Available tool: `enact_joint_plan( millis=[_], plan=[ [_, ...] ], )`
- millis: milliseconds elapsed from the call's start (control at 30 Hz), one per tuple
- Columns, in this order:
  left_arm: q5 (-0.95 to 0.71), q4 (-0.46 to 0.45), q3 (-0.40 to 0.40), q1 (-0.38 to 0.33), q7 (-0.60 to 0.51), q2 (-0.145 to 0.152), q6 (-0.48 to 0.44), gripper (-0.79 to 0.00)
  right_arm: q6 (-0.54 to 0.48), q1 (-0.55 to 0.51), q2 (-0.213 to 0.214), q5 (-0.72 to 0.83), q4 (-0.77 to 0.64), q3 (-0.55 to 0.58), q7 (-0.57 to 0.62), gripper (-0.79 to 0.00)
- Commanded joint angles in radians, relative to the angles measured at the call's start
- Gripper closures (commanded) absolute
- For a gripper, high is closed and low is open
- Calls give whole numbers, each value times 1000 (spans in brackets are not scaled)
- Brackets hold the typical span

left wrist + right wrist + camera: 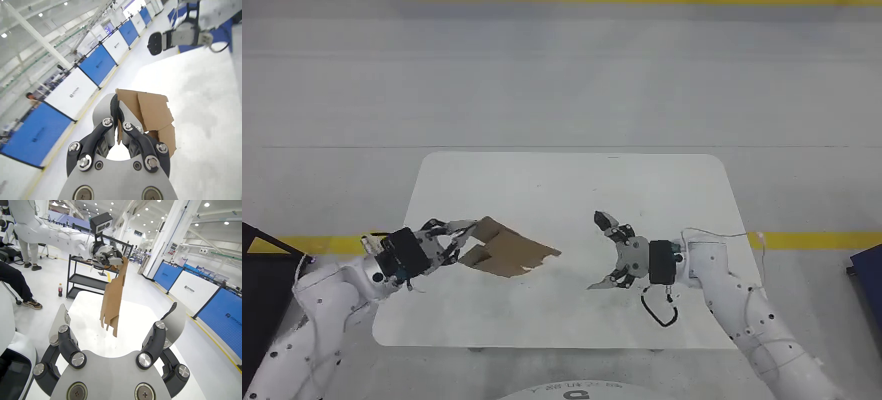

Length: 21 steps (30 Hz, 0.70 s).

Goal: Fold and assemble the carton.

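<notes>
- Top view is showing one carton (510,250) at 9 o'clock over the table (642,190).
- Left gripper (464,240) is pinching its edge.
- Right gripper (598,252) is gaping wide, holding nothing.

Flat carton (112,298) in left tool (122,261) above table (136,315)

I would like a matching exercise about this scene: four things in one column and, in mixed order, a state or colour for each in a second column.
Things:
1. left gripper
2. right gripper
3. carton
4. table

States:
A. white
B. open, holding nothing
C. brown cardboard, not yet assembled
D. shut on an edge of the carton

Pairs: 1-D; 2-B; 3-C; 4-A
</notes>
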Motion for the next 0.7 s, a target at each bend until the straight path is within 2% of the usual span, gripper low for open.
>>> enact_joint_plan(
  millis=[0, 67, 133, 433, 533, 667],
  plan=[
    [-119, 69, 29, -83, -13, -3, -111, 0, -23, 50, -6, 81, 26, -61, 25, -785],
    [-199, 132, 57, -148, -43, -7, -166, 0, -23, 86, -6, 150, 54, -114, 25, -785],
    [-245, 172, 71, -195, -68, -12, -147, 0, -23, 86, -6, 150, 54, -114, 25, -785],
    [-245, 172, 76, -197, -92, -14, -112, 0, -22, 87, -10, 176, 43, -127, 41, -785],
    [-247, 156, 98, -196, -114, -17, -108, 0, -23, 126, -22, 218, 48, -168, 106, -785],
    [-203, 122, 112, -195, -175, -16, -110, 0, 50, 192, -47, 279, 88, -224, 234, -785]
  ],
)
